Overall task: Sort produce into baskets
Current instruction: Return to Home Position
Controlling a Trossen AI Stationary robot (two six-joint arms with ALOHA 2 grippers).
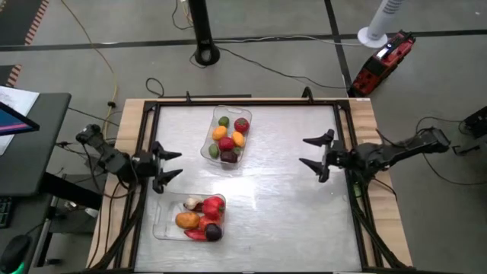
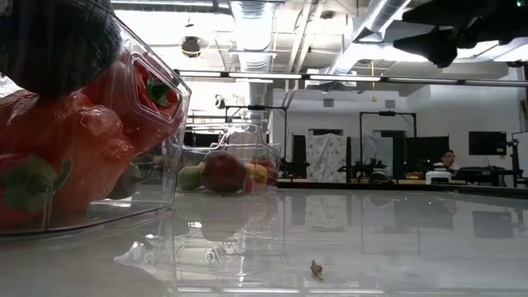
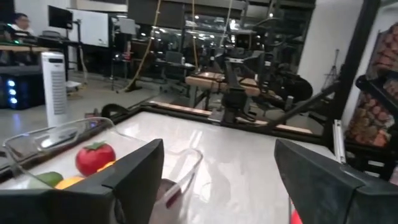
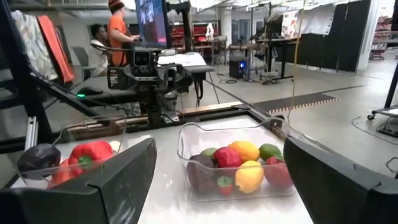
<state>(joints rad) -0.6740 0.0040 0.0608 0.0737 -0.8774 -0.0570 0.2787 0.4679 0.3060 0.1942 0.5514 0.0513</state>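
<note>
High view: produce (image 1: 226, 143) in baskets (image 1: 230, 111), clear of jaws.

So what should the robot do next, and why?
Probably just back away to its rest pose. All the fruit and veg in view already sits in the top tray or bottom tray, and the left fingers and right fingers are open, holding nothing.

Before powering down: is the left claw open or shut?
Open. The left claw shows its fingers spread wide, with nothing between them.
</note>
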